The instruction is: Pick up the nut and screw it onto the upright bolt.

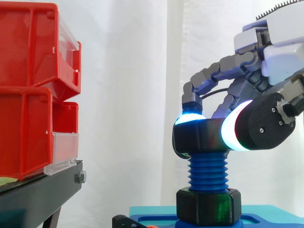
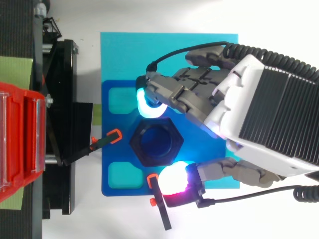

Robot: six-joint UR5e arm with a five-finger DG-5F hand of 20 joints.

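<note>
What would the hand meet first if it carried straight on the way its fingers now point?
Probably the blue bolt: the hand pinches the black nut seated on its top. Beyond lies the black stand, though depth is unclear.

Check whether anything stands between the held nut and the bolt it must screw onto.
Nothing visible does: the nut, pinched by the hand, sits on top of the bolt, with bare thread down to a second nut.

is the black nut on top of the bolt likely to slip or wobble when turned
Probably stiff and light: the nut looks like thick plastic. Its flat sides give the pads of the hand purchase, so slipping seems unlikely. On the coarse-threaded bolt it may wobble at first.
</note>
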